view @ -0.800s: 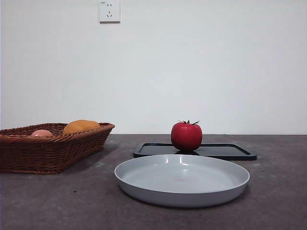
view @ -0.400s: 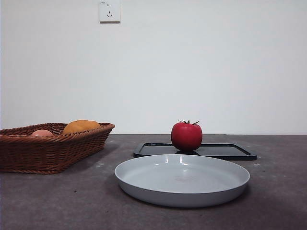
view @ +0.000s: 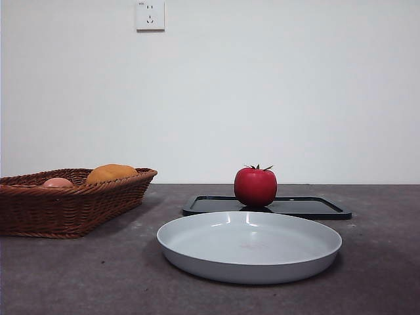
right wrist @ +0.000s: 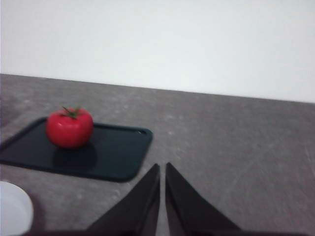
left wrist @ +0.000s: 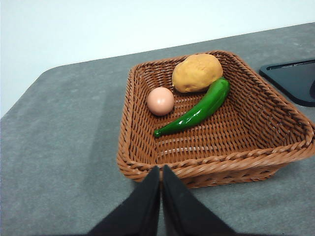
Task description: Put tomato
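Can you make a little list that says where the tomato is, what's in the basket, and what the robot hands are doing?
tomato: upright on the black tray
grey plate: nothing on it, in front of the tray
basket: orange-yellow fruit, pinkish round fruit, green pepper
left gripper: shut, near the basket
right gripper: shut, facing the tray, holding nothing

The left gripper [left wrist: 161, 169] hangs above the table just outside the near rim of the wicker basket [left wrist: 211, 167], its two black jaws pressed together tip to tip, holding nothing. The right gripper [right wrist: 162, 167] is also closed and empty, jaws meeting at the tips; its picture is soft, but it seems to hover over bare table away from that basket, well apart from it. Neither arm shows in the front view.
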`<action>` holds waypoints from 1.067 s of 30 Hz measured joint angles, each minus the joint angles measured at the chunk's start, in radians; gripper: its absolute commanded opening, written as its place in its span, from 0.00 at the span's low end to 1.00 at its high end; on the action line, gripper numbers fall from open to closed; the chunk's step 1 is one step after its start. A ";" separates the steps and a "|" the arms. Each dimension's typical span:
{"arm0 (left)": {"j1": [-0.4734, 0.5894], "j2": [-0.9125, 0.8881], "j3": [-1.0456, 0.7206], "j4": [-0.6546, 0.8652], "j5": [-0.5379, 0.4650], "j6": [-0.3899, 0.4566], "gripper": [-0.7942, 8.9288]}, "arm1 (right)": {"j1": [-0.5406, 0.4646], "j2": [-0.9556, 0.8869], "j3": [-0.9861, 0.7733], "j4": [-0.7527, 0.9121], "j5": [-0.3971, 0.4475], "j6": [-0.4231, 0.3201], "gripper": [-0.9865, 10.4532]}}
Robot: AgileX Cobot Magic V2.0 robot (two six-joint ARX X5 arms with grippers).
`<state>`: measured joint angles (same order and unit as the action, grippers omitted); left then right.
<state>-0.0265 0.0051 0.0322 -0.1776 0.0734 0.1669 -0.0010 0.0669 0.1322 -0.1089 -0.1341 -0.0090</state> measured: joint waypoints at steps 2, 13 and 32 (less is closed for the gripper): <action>0.000 0.000 0.000 0.000 0.000 0.000 0.09 | 0.000 -0.015 -0.029 0.000 0.006 0.004 0.09; 0.000 0.000 0.000 0.000 0.000 0.000 0.09 | 0.000 -0.062 -0.116 -0.037 0.008 0.043 0.09; 0.000 0.000 0.000 0.000 0.000 0.000 0.09 | 0.000 -0.062 -0.116 -0.052 0.026 0.050 0.09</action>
<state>-0.0265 0.0051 0.0322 -0.1776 0.0731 0.1669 -0.0010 0.0051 0.0158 -0.1612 -0.1078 0.0414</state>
